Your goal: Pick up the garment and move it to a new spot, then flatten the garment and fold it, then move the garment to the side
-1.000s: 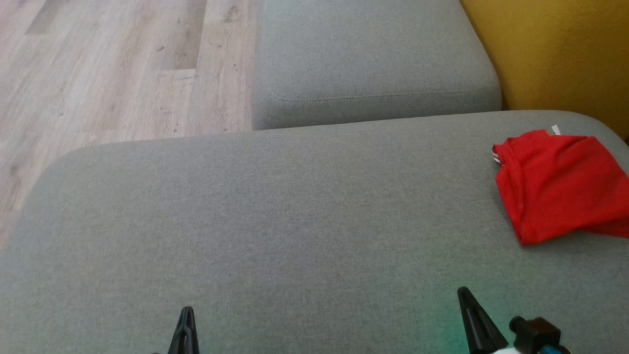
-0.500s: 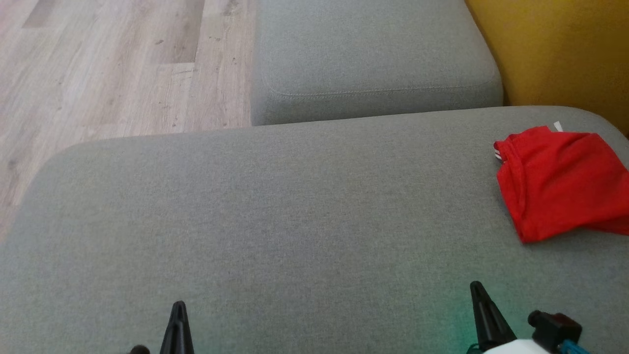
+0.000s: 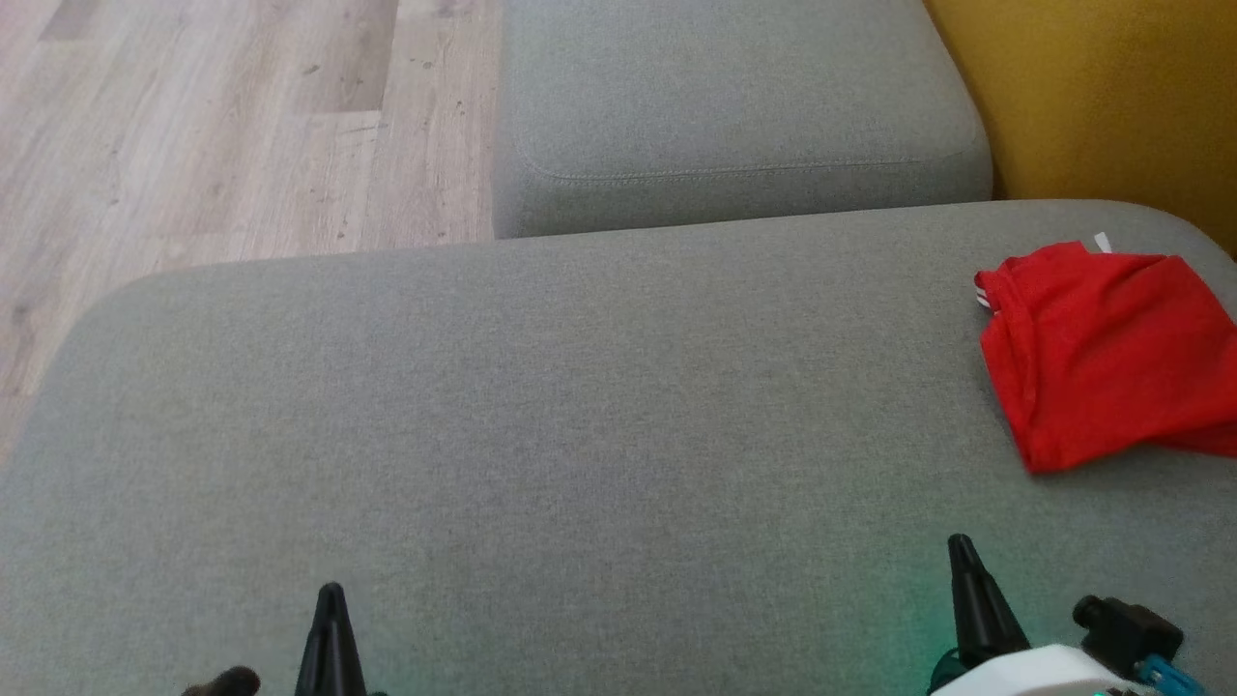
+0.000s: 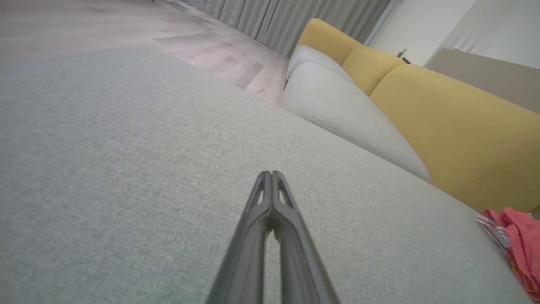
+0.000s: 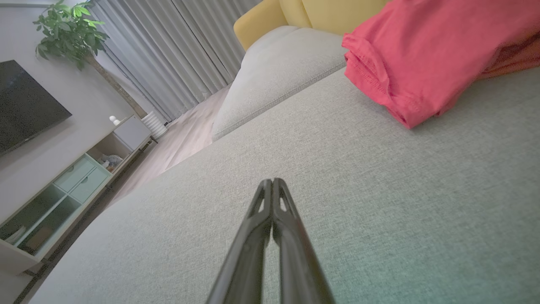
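Grey sofa cushions [image 3: 580,406], yellow backrest [image 3: 1092,87], pale wood floor [image 3: 193,145], grey curtains [image 5: 168,55], plant [image 5: 67,33], perhaps a dark television [image 5: 25,105]

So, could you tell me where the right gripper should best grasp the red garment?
Probably the red garment at its near corner, coming from the robot's side: the layered hem there stands proud of the grey sofa cushion and faces the right gripper, whose shut jaws must open first.

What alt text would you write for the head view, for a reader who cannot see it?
A loosely folded red garment lies at the right edge of a wide grey cushion. Well clear of it, the left gripper and right gripper, both shut and empty, point up from the bottom edge.
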{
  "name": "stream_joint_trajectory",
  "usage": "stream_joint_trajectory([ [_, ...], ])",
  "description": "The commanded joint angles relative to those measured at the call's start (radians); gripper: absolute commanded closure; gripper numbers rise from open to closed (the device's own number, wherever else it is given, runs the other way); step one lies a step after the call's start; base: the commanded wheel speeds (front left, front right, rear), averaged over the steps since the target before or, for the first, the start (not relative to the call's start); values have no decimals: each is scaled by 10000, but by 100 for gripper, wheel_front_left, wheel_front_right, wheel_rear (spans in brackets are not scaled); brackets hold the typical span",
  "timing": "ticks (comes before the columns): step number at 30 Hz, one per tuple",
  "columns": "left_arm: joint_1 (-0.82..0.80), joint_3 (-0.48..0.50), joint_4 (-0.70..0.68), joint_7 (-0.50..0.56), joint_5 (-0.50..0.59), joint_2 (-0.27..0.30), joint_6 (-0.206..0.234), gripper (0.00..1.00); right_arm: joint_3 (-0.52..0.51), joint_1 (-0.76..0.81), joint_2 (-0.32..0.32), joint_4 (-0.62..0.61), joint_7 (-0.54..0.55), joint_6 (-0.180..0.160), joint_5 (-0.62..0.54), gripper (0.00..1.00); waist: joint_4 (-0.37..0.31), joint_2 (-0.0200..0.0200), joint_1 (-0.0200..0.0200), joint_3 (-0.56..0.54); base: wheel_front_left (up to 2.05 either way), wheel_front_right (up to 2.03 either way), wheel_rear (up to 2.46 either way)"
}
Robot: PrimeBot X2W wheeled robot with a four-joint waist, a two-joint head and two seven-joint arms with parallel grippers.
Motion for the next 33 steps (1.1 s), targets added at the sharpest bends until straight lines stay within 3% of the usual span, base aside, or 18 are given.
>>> stream_joint_trajectory([
  [1,-568,238,-284,35,-226,96,-78,100,-32,-641,-165,-384,55,-2,260,100,1,0,-1,8,0,0,0],
  [33,-1347,953,-178,891,-3852,147,-659,100,-620,-1226,-234,-639,913,-4,4063,100,15,0,-1,335,0,0,0],
])
